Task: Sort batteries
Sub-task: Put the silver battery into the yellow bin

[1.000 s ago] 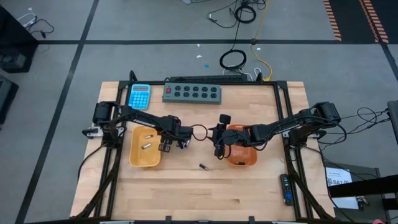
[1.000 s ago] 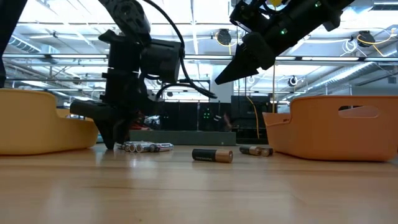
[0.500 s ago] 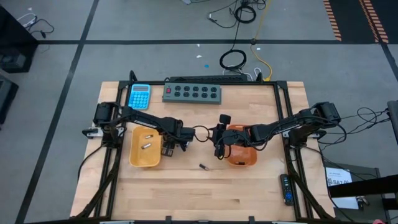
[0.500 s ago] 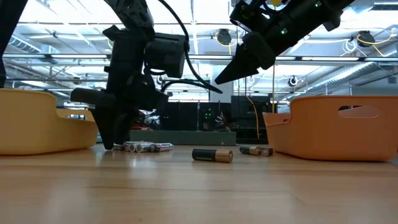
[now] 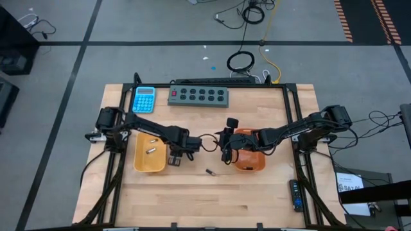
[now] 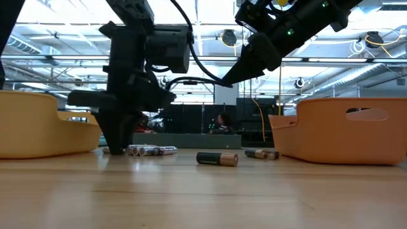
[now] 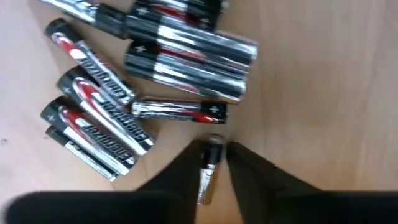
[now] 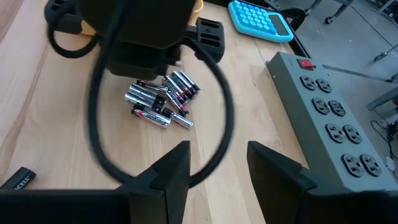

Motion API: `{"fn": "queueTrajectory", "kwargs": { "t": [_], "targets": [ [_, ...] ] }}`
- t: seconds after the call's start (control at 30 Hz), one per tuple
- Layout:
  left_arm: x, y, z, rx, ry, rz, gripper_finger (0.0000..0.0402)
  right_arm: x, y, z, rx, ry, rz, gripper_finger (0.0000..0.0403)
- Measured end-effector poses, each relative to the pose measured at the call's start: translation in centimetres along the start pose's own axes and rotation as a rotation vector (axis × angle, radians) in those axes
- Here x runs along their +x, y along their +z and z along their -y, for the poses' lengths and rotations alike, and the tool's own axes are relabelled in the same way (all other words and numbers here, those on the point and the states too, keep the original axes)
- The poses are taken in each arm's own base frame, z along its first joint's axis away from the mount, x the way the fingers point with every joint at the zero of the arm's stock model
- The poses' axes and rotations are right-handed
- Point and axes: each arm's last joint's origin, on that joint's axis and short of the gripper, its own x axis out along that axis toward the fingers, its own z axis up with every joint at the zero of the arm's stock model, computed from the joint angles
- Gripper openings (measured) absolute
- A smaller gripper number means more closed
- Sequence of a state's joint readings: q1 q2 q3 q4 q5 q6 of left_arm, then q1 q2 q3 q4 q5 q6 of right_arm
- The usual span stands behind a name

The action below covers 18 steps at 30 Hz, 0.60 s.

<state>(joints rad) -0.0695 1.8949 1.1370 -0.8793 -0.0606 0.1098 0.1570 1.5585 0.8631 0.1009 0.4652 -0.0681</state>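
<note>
The left gripper [image 7: 214,171] stands on the table just right of the yellow tray [image 5: 149,162], its two fingers closed around a slim silvery battery [image 7: 209,167] at the near edge of the battery pile [image 8: 160,102]; the right gripper [image 8: 217,165] hangs above the tabletop at the left rim of the orange tray [image 5: 249,158], fingers apart and empty; a lone dark battery [image 5: 209,172] lies on the wood nearer the front, between the trays; two silvery cells [image 5: 151,145] already lie in the yellow tray. The held cell's long axis seems to run along the fingers, its capped end aimed toward the pile, so the grip covers much of its length; the pile's cells lie mostly side by side, crosswise to it. To do this well, I'd judge, lift straight up before swinging left to the tray, so neighbouring cells are not dragged.
</note>
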Motion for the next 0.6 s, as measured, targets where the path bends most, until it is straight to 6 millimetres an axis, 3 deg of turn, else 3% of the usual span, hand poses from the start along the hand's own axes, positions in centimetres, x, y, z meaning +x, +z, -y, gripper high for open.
{"fn": "queueTrajectory", "kwargs": {
  "t": [0.1, 0.23, 0.37, 0.47, 0.6],
  "targets": [
    [0.6, 0.1, 0.3, 0.013, 0.004, -0.036, 0.0022, 0.0, 0.0, 0.0, 0.000, 0.000, 0.000, 0.0150],
    [0.4, 0.1, 0.8, 0.036, 0.051, -0.053, 0.0019, 0.0, 0.0, 0.0, 0.000, 0.001, 0.000, 0.0150],
    [-1.8, -0.1, 1.0, 0.010, 0.096, -0.077, 0.0018, 0.0, 0.0, 0.0, 0.001, 0.001, 0.000, 0.0150],
    [-4.7, 0.0, 1.0, -0.054, 0.102, -0.017, 0.0018, 0.0, 0.1, 0.0, 0.008, 0.000, 0.007, 0.0150],
    [-7.5, -1.3, 1.3, -0.175, 0.056, 0.015, 0.0018, 0.0, -0.2, 0.0, 0.020, 0.000, 0.010, 0.0150]
  ]
}}
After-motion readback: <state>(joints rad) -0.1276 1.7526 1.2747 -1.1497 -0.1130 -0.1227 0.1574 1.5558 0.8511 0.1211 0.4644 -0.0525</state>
